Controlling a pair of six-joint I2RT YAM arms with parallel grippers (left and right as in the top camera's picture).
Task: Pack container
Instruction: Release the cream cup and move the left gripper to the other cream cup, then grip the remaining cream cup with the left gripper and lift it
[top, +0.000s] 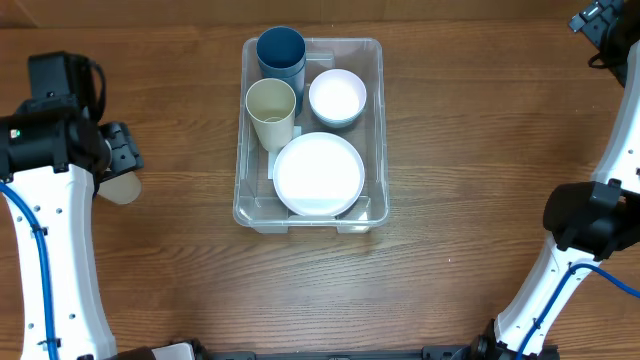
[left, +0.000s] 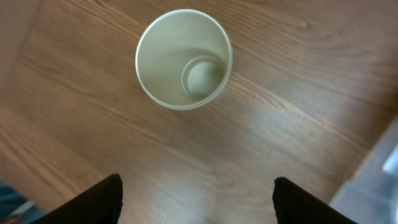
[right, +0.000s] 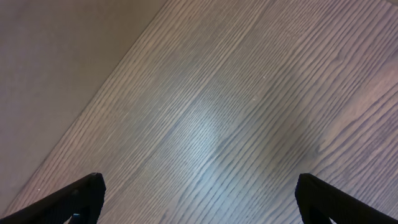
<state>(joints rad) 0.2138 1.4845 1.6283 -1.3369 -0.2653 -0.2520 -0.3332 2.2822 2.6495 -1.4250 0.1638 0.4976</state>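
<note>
The clear plastic container (top: 243, 190) stands at the table's middle. It holds a dark blue cup (top: 281, 52), a beige cup (top: 271, 110), a white bowl (top: 337, 97) and a white plate (top: 319, 173). Another beige cup (top: 122, 187) stands upright on the table at the left, partly hidden under my left arm; the left wrist view shows it from above (left: 184, 58). My left gripper (left: 196, 199) is open and empty, above the table just short of that cup. My right gripper (right: 199, 199) is open and empty over bare wood at the far right.
A corner of the container (left: 379, 180) shows at the right edge of the left wrist view. The table's far edge (right: 93, 93) runs diagonally through the right wrist view. The right arm's base (top: 590, 220) stands at the right side.
</note>
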